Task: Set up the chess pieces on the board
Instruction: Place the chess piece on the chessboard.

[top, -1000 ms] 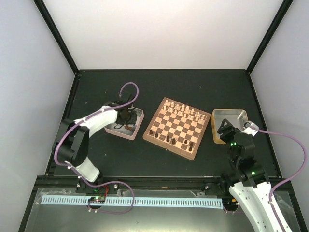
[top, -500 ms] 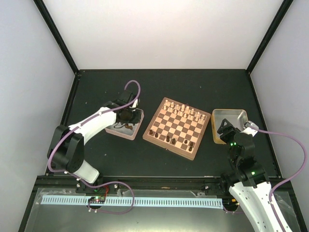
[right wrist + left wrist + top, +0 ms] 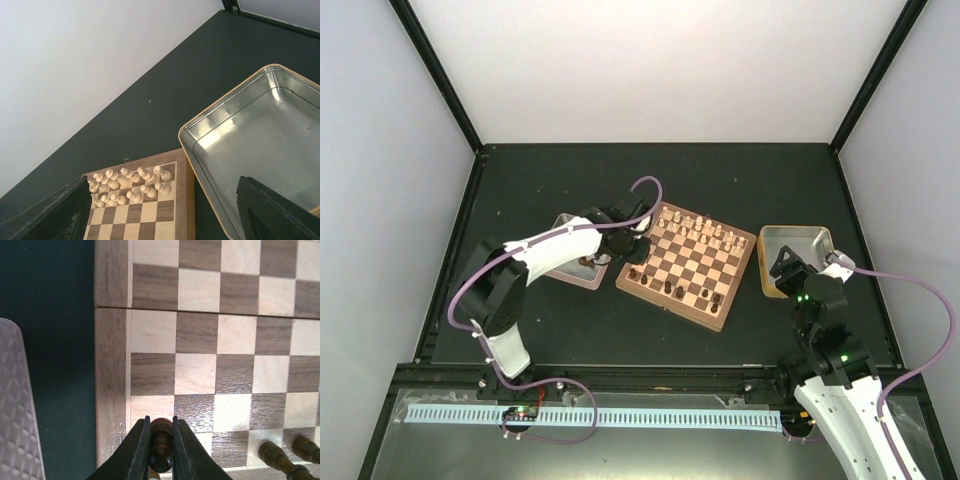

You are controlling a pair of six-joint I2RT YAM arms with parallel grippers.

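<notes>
Two arms share a board that looks roughly half set. Nearest, the right fingers point(image 3: 50, 215) stand wide apart and empty over the near rim of a bare metal tray point(image 3: 260, 130) at the right of the worktop point(image 3: 520, 320). Several dark chessmen point(image 3: 272, 455) already stand on the near rows of the board point(image 3: 110, 390), though many squares there are bare, so most of the dark side appears still to be placed. At the board's near-left corner, the left fingers point(image 3: 136, 455) are clamped on one dark chess piece point(image 3: 161, 442), held just above the squares beside the rim. Farther off, the cream chessmen point(image 3: 130, 182) fill the two far rows. A second earlier the left fingers hung over the left tray point(image 3: 15, 415); they have since swung right to the board, while the right arm has not moved.
</notes>
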